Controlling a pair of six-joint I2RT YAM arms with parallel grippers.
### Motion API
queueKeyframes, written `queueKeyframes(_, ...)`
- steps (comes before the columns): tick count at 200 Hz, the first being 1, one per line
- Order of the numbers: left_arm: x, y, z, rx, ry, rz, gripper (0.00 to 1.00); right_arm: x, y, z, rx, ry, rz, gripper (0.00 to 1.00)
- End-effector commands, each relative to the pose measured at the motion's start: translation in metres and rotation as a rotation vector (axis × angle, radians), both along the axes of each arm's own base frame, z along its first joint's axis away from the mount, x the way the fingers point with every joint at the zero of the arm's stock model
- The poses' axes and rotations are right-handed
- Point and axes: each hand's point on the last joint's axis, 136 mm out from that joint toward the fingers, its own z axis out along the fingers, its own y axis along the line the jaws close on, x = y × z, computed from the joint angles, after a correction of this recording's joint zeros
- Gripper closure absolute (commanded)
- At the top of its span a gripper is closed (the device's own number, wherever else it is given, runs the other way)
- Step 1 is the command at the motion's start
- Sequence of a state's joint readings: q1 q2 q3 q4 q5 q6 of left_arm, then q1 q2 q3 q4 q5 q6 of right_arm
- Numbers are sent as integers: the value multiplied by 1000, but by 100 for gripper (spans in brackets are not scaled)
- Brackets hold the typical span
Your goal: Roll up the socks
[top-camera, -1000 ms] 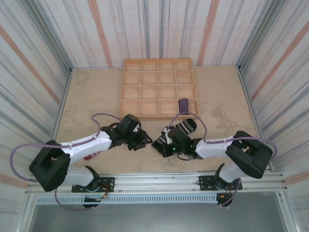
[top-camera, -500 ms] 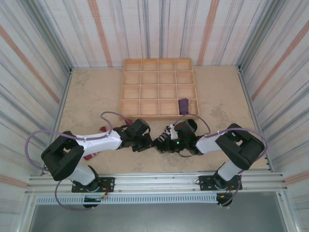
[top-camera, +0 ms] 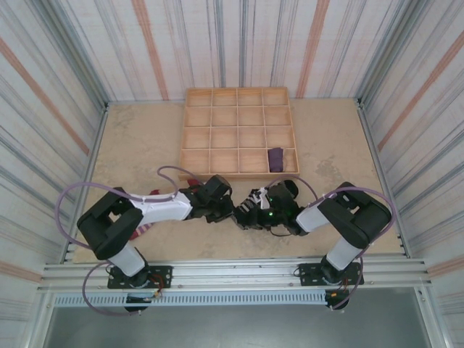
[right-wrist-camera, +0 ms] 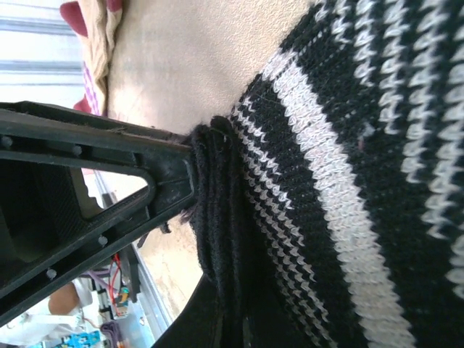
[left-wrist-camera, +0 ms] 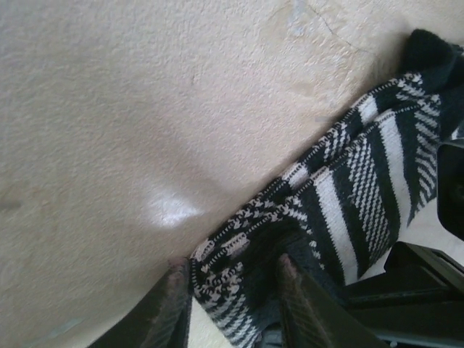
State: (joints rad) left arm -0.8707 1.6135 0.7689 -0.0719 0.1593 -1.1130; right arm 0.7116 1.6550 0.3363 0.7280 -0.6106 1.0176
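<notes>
The black-and-white striped sock (top-camera: pixel 261 197) lies bunched on the table between my two grippers. My left gripper (top-camera: pixel 226 208) has reached its left end. In the left wrist view that gripper (left-wrist-camera: pixel 232 281) has the sock's (left-wrist-camera: pixel 348 196) patterned end between its fingers (left-wrist-camera: pixel 177 293), which press on the fabric. My right gripper (top-camera: pixel 247 215) is shut on the same sock; in the right wrist view that gripper (right-wrist-camera: pixel 239 322) pinches the folded black cuff of the sock (right-wrist-camera: pixel 348 145). A purple sock (top-camera: pixel 275 157) sits in a tray compartment. A beige and maroon sock (top-camera: pixel 192 183) lies partly under the left arm.
The wooden compartment tray (top-camera: pixel 183 138) stands at the back centre of the table. Striped walls close in the left, right and back sides. A metal rail (top-camera: pixel 232 274) runs along the near edge by the arm bases. My left gripper's black frame (right-wrist-camera: pixel 94 188) crosses the right wrist view.
My left gripper has moved right to the striped sock and its jaws have narrowed onto the sock's end. The right gripper has stayed in place, shut on the sock.
</notes>
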Motion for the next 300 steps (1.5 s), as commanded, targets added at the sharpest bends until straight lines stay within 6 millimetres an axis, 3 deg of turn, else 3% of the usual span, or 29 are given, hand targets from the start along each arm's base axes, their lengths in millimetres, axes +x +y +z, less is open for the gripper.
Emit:
queueKeyframes(1, -7, 6, -17, 78, 68, 4, 69, -15, -24, -37, -107, 139, -57, 100)
queueKeyframes(42, -9, 14, -22, 176, 113, 12, 90, -12, -24, -35, -85, 121, -63, 100)
queueKeyframes(68, -9, 22, -11, 243, 121, 6, 100, -7, -30, -27, -129, 67, -57, 83)
queueKeyframes(94, -4, 22, 10, 288, 110, -19, 100, -2, -35, 0, -303, -90, 19, 53)
queueKeyframes(127, -6, 12, 24, 270, 148, -42, 100, 5, -46, 34, -458, -279, 47, 37)
queueKeyframes(157, -10, 7, 24, 247, 192, -31, 100, 0, -57, 56, -644, -576, 37, 39)
queueKeyframes(195, -14, 1, 18, 232, 237, -51, 100, -11, -70, 59, -807, -832, 35, 36)
queueKeyframes(255, -19, -6, 11, 197, 288, -69, 100, -36, -26, 61, -804, -1133, 201, 36)
queueKeyframes(300, -16, -12, 14, 174, 309, -93, 100, -34, -3, 33, -870, -1174, 302, 37)
